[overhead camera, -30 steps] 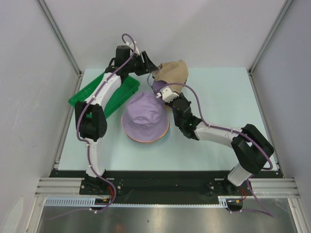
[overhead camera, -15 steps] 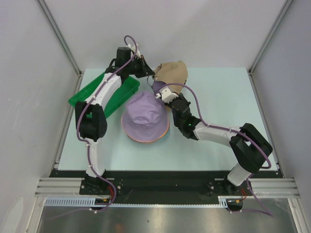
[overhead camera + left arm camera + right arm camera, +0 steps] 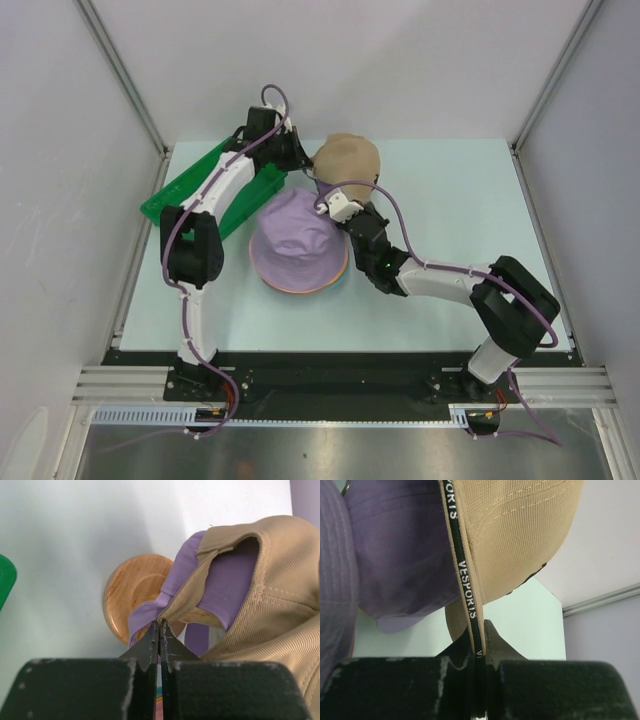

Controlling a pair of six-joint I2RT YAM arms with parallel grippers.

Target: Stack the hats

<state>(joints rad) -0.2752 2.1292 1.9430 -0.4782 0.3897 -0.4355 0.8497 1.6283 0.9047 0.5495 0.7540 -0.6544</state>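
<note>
White walls close in a pale blue-green surface (image 3: 450,200) seen from the top camera. A green tray (image 3: 185,190) lies at the rear left. Near the middle sits a stack of hats with a lavender hat (image 3: 298,238) on top and an orange brim (image 3: 300,289) peeking out beneath it. Just behind the stack is the tan cap (image 3: 350,158). The left gripper (image 3: 300,163) meets the cap's left edge and the right gripper (image 3: 325,188) reaches its near edge.

From the left wrist, the left gripper (image 3: 160,627) has its fingers pressed together on the cap's (image 3: 272,605) edge, where tan cloth meets purple lining. A round wooden stand (image 3: 132,587) shows just beyond.

From the right wrist, the right gripper (image 3: 477,647) is pinched on the cap's (image 3: 520,525) black band with white lettering. The lavender hat (image 3: 335,580) fills the left side, close to the cap.
</note>
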